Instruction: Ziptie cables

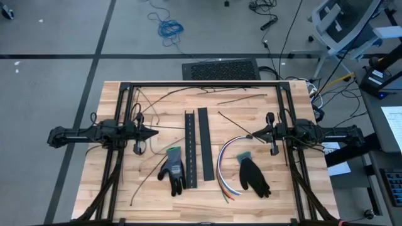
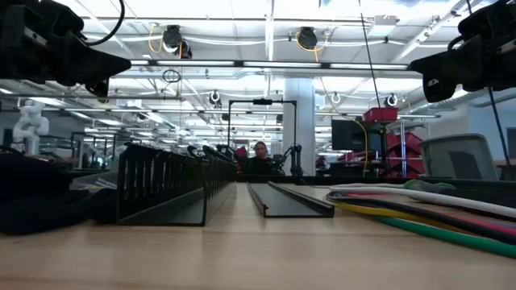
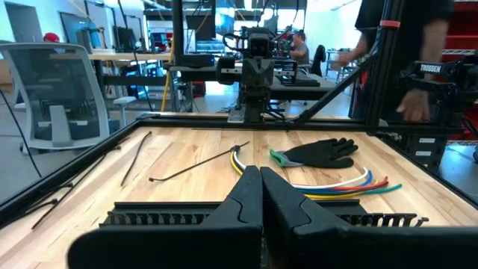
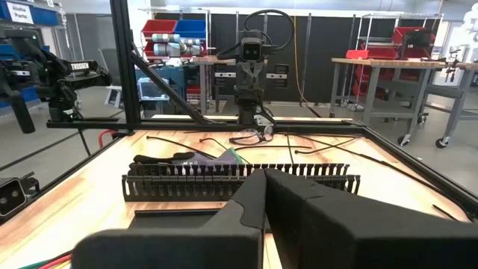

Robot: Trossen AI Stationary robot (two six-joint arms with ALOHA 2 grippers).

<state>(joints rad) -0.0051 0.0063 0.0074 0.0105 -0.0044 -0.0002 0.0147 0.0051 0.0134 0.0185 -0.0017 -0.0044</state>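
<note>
My right claw (image 1: 252, 135) is hovering closed and empty just beside the cables (image 1: 227, 164), which are lying right of the black slotted strip (image 1: 190, 148), and my left claw (image 1: 154, 133), likewise closed, is waiting left of it; nothing started, so opening and reaching for the bundle comes next.

Both arms stretched level, pointing inward at each other from opposite sides. Left gripper (image 1: 152, 133) at left, fingers (image 3: 243, 202) pressed shut, holding nothing. Right gripper (image 1: 250, 135) at right, fingers (image 4: 250, 205) likewise closed, empty.
</note>
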